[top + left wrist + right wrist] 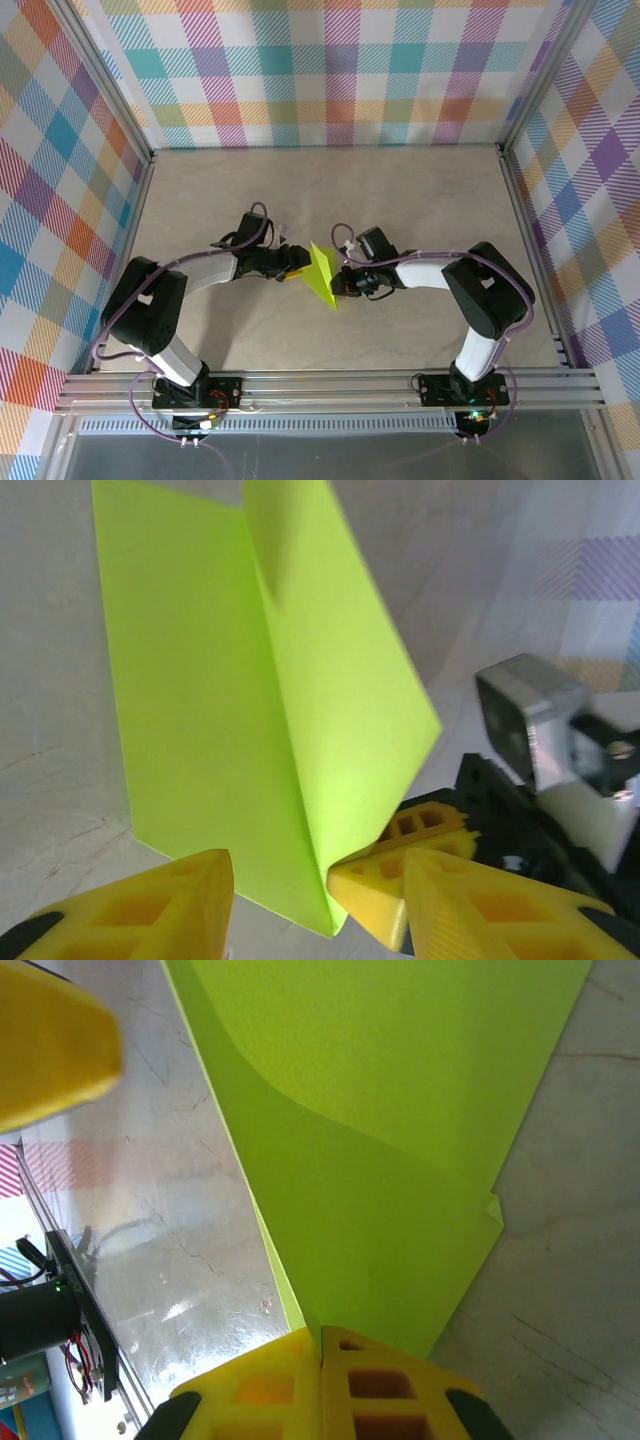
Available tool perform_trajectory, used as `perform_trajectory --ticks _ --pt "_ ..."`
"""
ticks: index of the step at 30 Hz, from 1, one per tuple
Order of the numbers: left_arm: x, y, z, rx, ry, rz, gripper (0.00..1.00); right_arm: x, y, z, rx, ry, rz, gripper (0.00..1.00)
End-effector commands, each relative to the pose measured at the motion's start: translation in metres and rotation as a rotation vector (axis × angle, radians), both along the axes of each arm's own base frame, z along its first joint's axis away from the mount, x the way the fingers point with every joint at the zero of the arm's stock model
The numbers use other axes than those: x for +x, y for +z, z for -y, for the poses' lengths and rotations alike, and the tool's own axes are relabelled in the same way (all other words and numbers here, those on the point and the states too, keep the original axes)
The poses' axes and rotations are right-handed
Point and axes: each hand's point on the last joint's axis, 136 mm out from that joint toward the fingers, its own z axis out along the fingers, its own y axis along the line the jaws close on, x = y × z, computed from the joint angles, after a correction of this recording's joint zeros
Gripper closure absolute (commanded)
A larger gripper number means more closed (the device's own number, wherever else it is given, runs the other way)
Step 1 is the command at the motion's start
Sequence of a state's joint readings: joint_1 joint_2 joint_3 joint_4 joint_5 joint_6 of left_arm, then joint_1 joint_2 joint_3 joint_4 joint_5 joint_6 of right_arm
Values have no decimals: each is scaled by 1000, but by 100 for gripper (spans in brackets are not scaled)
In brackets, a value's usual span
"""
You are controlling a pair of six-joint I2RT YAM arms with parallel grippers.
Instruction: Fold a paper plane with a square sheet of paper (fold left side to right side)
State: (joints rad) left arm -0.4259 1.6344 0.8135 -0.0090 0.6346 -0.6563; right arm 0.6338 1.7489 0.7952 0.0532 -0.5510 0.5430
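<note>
Paper: square sheet of paper (322, 276), lime, folded along a centre crease, lying with one flap raised at mid-table between the grippers.
Right gripper (320, 1345): fingers pressed together, pinching the sheet's edge.
Left gripper (292, 271): fingers spread, flanking the sheet's lower corner.
Table (420, 190): pale, marbled.

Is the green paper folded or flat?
Folded. The paper has a sharp crease down it, with one flap raised, and the right gripper pinches its lower edge.

paper sheet (400, 1110) cropped at top, yellow finger (45, 1045) blurred, cut off
</note>
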Motion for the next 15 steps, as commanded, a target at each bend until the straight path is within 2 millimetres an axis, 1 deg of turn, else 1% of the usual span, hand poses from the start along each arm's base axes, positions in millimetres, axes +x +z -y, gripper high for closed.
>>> perform_trajectory --ticks 1,9,15 --pt "6 2 12 10 -39 30 53 -4 -3 -1 29 2 -33 98" --pt "7 -6 27 35 -68 18 56 -5 -10 2 14 2 -46 98" --pt "8 -16 33 47 -75 0 56 -5 -10 2 14 1 -47 97"
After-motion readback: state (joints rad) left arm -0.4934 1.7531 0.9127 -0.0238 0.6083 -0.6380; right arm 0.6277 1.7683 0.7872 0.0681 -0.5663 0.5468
